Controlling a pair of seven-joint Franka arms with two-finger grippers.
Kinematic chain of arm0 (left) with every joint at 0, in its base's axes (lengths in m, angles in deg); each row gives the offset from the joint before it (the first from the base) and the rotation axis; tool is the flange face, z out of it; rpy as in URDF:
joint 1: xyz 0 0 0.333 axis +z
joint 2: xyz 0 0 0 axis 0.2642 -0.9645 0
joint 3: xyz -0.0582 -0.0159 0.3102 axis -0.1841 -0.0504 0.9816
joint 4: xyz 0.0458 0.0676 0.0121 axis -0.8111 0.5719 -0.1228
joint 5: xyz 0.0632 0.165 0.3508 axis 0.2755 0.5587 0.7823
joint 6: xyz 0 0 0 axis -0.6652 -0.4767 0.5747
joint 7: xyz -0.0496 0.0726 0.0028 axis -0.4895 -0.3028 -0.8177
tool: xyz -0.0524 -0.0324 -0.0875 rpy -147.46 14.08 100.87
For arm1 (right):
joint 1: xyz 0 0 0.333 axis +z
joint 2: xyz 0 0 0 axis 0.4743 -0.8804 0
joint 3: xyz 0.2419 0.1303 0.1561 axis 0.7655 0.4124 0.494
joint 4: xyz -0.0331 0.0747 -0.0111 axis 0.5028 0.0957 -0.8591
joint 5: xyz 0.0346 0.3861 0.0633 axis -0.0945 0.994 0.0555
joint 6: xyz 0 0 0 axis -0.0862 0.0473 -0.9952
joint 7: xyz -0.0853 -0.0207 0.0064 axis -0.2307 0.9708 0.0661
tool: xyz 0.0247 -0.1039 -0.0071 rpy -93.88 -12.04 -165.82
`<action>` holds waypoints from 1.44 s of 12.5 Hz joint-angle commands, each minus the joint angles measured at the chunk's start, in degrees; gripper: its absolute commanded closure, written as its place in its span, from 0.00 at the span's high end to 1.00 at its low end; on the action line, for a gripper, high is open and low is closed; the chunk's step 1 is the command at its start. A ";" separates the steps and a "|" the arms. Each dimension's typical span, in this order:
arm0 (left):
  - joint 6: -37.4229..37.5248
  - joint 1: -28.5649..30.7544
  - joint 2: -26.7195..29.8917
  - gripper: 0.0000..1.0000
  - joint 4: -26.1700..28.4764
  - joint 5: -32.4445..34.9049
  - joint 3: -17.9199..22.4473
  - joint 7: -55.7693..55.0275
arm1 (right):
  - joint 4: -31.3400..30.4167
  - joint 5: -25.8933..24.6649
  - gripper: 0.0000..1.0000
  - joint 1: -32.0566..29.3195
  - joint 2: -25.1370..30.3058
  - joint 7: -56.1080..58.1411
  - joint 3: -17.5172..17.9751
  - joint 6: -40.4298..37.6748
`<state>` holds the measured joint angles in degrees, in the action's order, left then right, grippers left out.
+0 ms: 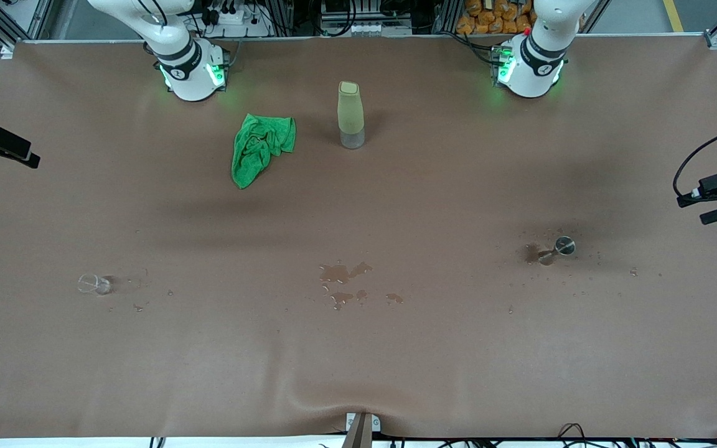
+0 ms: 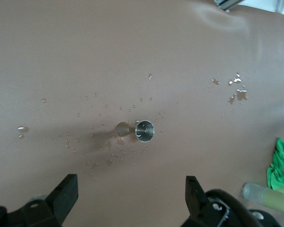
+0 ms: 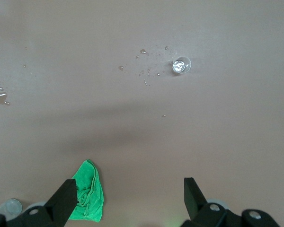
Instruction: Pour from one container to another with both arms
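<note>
A small metal jigger [image 1: 562, 247] stands upright in a wet patch toward the left arm's end of the table. In the left wrist view the jigger [image 2: 143, 131] sits well below my left gripper [image 2: 131, 196], which hangs open and empty. A small clear glass [image 1: 94, 284] stands toward the right arm's end. The right wrist view shows the glass [image 3: 181, 65] far below my right gripper [image 3: 130, 198], also open and empty. Both grippers show in the front view.
A tall pale green bottle [image 1: 350, 115] stands between the arm bases, with a crumpled green cloth [image 1: 261, 148] beside it toward the right arm. Brown spill puddles [image 1: 343, 277] lie mid-table, and droplets surround the jigger and the glass.
</note>
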<state>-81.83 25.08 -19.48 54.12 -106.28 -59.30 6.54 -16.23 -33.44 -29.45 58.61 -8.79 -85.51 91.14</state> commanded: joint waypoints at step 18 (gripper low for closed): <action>6.84 -45.31 12.86 1.00 -5.04 20.57 23.23 -37.62 | -0.95 -0.45 1.00 -3.08 1.26 6.88 0.17 -2.15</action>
<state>-76.05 -17.00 -7.54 49.62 -88.31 -37.59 -28.58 -16.38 -33.44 -31.70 58.69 -2.69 -85.83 89.41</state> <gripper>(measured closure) 0.000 0.000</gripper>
